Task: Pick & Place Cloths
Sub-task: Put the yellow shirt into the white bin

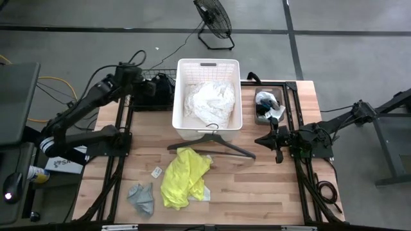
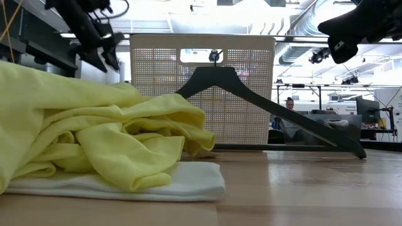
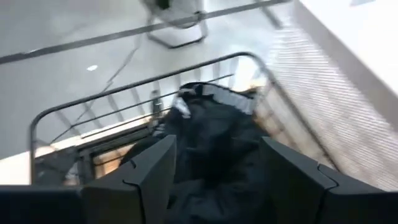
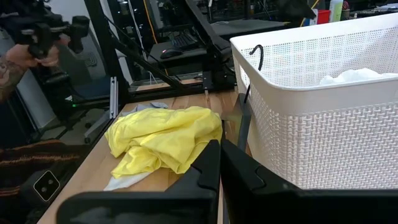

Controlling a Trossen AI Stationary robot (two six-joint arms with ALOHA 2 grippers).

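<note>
Writing: none legible; left gripper (image 3: 214, 180) jaws apart over black cloth (image 3: 217, 134).

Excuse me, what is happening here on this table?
A two-armed robot is sorting cloths. The left gripper hangs open over black cloths in a wire basket beside the white basket, which holds a white cloth. The right gripper waits shut. A yellow cloth and a hanger lie in front.

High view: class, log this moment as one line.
left tool open over black cloths | right tool shut, waiting | yellow cloth on table
</note>
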